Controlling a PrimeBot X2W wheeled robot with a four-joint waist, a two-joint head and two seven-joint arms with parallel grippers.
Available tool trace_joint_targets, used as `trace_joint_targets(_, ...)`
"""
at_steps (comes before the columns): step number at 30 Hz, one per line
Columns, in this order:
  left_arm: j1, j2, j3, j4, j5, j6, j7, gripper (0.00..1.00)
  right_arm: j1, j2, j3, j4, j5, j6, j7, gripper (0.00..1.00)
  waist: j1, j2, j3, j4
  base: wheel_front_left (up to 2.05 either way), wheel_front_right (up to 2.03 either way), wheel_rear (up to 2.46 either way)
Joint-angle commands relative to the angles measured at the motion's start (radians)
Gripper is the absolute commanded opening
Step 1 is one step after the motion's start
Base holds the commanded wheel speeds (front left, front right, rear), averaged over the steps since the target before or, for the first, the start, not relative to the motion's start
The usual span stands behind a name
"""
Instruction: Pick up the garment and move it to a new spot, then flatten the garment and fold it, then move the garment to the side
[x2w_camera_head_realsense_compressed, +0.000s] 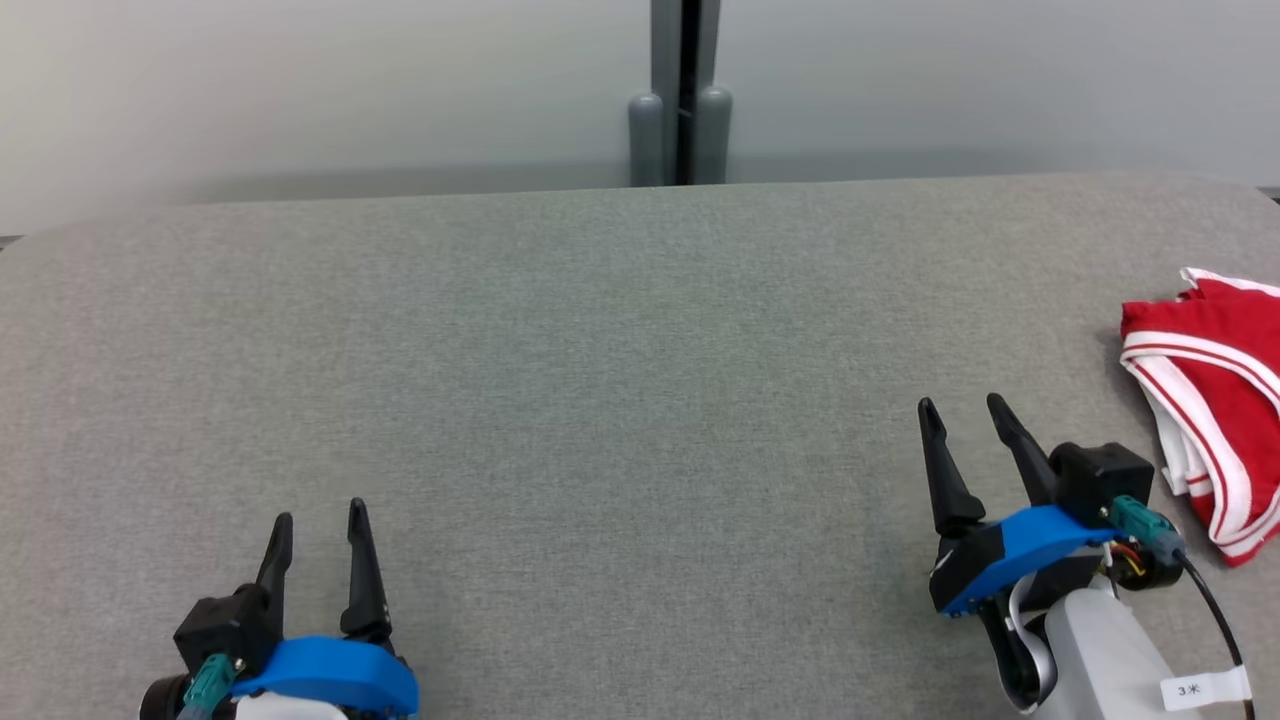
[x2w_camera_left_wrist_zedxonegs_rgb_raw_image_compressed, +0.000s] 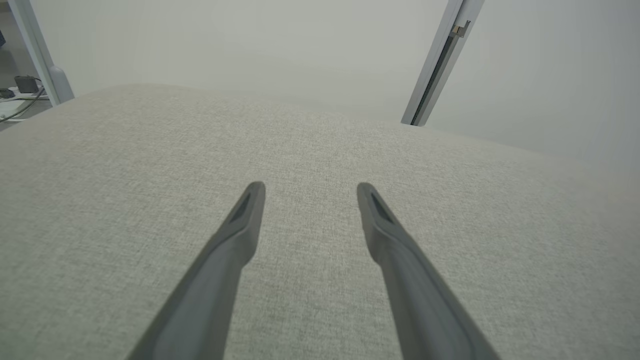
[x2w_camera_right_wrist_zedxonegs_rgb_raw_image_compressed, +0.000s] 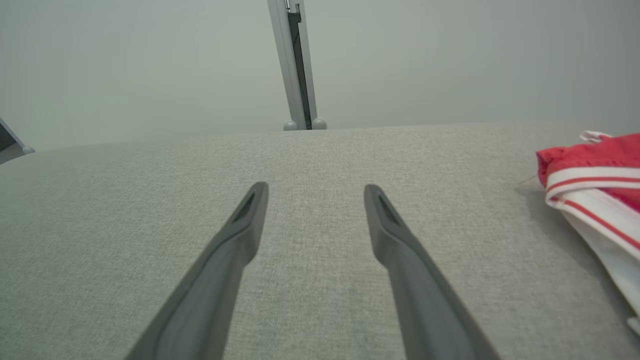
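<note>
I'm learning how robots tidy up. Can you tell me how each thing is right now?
garment: folded up, lying at the table's right side, not held.
left gripper: open, holding nothing.
right gripper: open, holding nothing, beside the garment without touching it.
table: covered in flat grey cloth.

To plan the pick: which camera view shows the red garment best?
Head view: most of the garment shows from above. Right wrist view gives a cropped, low-angle end. Left wrist view faces table and wall.
</note>
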Motion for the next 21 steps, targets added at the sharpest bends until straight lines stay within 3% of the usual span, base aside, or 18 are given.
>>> trace_joint_targets(1, 0.009, 0.0, 0.007, 0.0, -0.007, -0.005, 0.0, 1.0, 0.022, -0.002, -0.001, 0.001, 0.001, 0.0, -0.003, 1.0, 0.0, 0.0, -0.004, 0.008, 0.0, 0.0, 0.0)
trace_joint_targets(21, 0.107, 0.0, 0.012, 0.008, -0.05, -0.013, 0.0, 1.0, 0.127, -0.002, 0.026, 0.023, 0.03, 0.0, -0.003, 1.0, 0.0, 0.0, -0.122, 0.017, 0.0, 0.0, 0.0)
